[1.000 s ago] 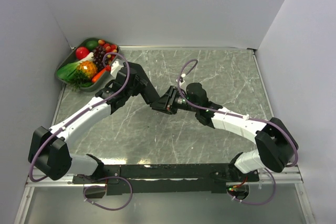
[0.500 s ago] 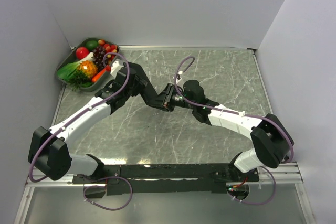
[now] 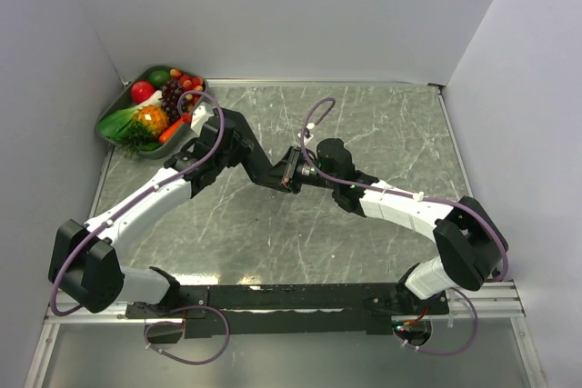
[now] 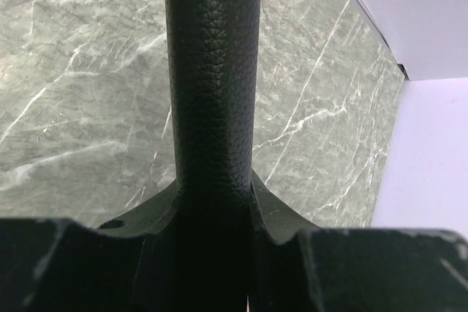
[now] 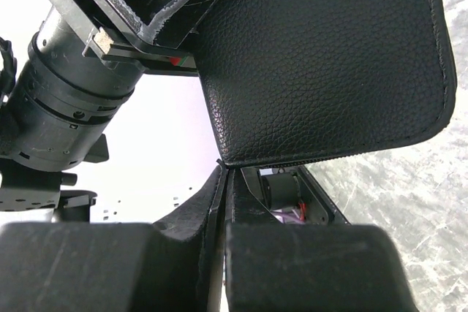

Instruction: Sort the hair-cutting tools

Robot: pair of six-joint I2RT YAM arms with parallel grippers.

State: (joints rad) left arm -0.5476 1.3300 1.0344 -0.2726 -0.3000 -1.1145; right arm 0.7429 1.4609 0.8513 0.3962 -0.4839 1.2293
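Above the table [image 3: 400, 124], no hair-cutting tools show; they may sit inside the pouch [image 5: 322, 63], which looks soft, grained and thin, best pinched at an edge. The left gripper [image 4: 216, 231] clamps it edge-on. The right gripper [image 5: 223, 173] is closed tight at its corner, perhaps nipping it. No writing is readable.

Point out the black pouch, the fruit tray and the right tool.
black pouch [image 5: 322, 63]: right wrist view, its grained flat side.
fruit tray [image 3: 119, 97]: top view, its left rim.
right tool [image 5: 224, 173]: right wrist view, between its shut fingertips.
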